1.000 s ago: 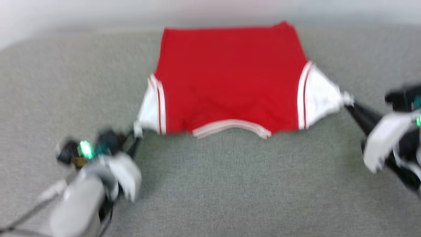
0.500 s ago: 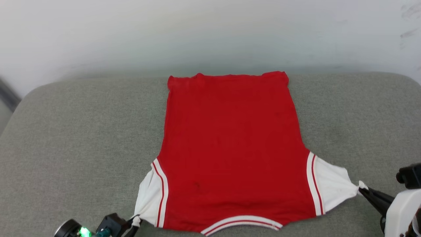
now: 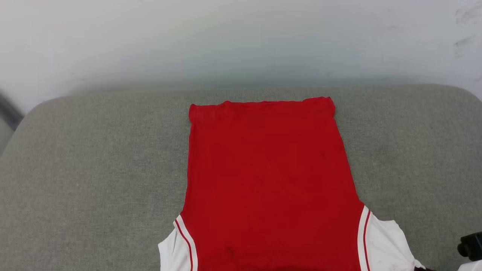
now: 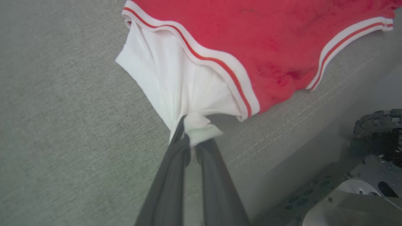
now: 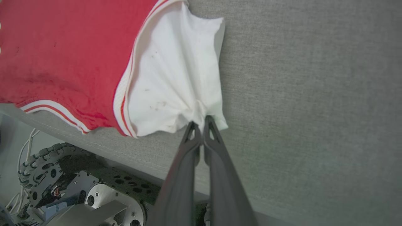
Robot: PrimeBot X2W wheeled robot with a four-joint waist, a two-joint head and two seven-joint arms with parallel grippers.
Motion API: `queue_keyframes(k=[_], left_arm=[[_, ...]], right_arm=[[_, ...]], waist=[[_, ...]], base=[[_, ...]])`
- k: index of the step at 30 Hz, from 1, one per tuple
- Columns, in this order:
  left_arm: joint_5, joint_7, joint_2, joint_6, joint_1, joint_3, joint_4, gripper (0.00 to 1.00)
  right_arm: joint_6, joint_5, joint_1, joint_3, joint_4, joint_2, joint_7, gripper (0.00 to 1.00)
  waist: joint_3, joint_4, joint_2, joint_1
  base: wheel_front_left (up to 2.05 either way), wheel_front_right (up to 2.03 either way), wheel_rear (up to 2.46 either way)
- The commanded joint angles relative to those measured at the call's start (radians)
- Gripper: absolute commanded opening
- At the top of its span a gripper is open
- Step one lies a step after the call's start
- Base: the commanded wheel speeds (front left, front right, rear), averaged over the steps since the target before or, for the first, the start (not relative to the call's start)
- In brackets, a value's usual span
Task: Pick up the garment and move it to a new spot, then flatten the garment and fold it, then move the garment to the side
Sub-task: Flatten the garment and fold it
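Observation:
The garment (image 3: 267,177) lies spread flat, plain red side up, on a grey cushioned surface (image 3: 94,169), its hem at the far end and its white sleeves toward me. My left gripper (image 4: 192,131) is shut on a bunched tip of one white sleeve (image 4: 176,81), near the cushion's front edge. My right gripper (image 5: 200,124) is shut on the edge of the other white sleeve (image 5: 176,78). Both sleeves are pulled taut into creases toward the fingertips. The red-white striped collar trim (image 4: 348,37) lies close to the front edge. Any print is hidden.
A pale wall (image 3: 241,37) rises behind the cushion. Below the cushion's front edge, my wheeled base (image 5: 78,185) with a ridged wheel (image 5: 37,163) sits close. A dark part of my right arm (image 3: 470,244) pokes in at the head view's lower right.
The head camera has tilted up and I have dragged the garment toward me, so it sits lower in the picture and both grippers have slipped off the bottom edge. Both grips on the sleeves hold as before.

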Motion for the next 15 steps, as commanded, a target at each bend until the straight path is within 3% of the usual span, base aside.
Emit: queue_keyframes(k=[1,2,3,4,10,15], left_arm=[[-0.005,-0.003,-0.007,0.006,0.004,0.001,-0.011,0.00],[-0.007,-0.001,-0.009,0.007,0.000,0.001,-0.017,0.00],[-0.008,0.001,-0.010,0.009,-0.005,0.001,-0.023,0.00],[-0.008,0.004,-0.011,0.009,-0.010,0.001,-0.030,0.00],[0.010,0.032,-0.007,-0.001,-0.054,-0.012,-0.121,0.00],[0.023,0.052,-0.014,-0.002,-0.084,-0.023,-0.210,0.00]], right_arm=[[-0.001,-0.009,0.018,-0.027,0.000,0.012,0.013,0.00],[-0.001,-0.013,0.018,-0.048,0.004,0.021,0.021,0.00],[-0.001,-0.023,0.013,-0.066,0.000,0.030,0.022,0.35],[-0.001,-0.030,0.009,-0.080,-0.007,0.038,0.031,1.00],[-0.001,-0.027,-0.061,-0.207,-0.126,0.056,0.201,1.00],[-0.001,-0.059,-0.211,-0.294,-0.177,0.087,0.373,1.00]], waist=[[0.007,0.003,-0.0001,0.0002],[0.010,0.004,-0.0001,0.0002],[0.015,0.005,-0.0001,0.0002],[0.021,0.007,-0.0001,0.0002],[0.088,0.046,-0.0001,0.0002],[0.173,0.092,-0.0001,0.0002]], base=[[0.00,0.00,0.00],[0.00,0.00,0.00],[0.00,0.00,0.00],[0.00,0.00,0.00],[0.00,0.00,0.00],[0.00,0.00,0.00]])
